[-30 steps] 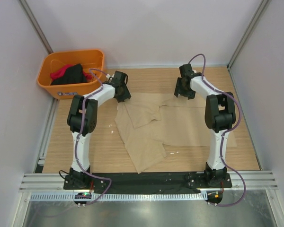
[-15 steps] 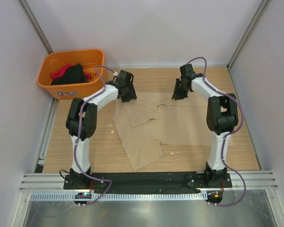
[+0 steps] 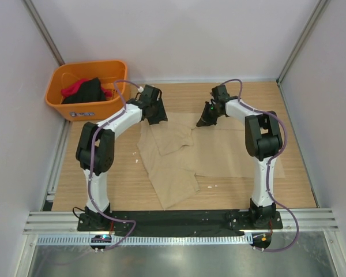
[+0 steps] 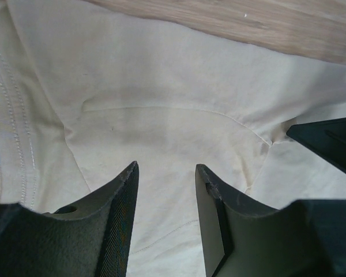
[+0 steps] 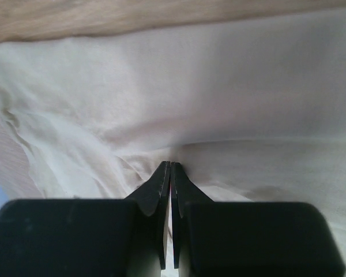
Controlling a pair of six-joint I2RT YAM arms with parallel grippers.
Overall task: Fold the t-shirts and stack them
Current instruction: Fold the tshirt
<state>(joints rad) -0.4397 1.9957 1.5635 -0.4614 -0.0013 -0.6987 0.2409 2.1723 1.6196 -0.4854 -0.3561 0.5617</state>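
A tan t-shirt [image 3: 225, 153] lies spread on the wooden table, its left part folded over in loose layers [image 3: 170, 167]. My left gripper [image 3: 157, 117] hovers over the shirt's far left corner, open, with only flat cloth [image 4: 161, 109] showing between its fingers [image 4: 122, 196]. My right gripper [image 3: 205, 122] is at the shirt's far edge, shut on a pinch of the fabric [image 5: 248, 86]. In the right wrist view its gripper [image 5: 171, 165] has the cloth bunching up at the tips. The right gripper's dark tip [image 4: 328, 141] shows at the edge of the left wrist view.
An orange bin [image 3: 60, 75] at the far left corner holds dark and red clothes [image 3: 83, 89]. Bare wood [image 3: 98, 179] lies left of the shirt. White walls and metal posts enclose the table on three sides.
The right gripper has moved leftward and closed on the shirt's far edge. The left gripper has shifted right and further onto the shirt's corner, staying open.
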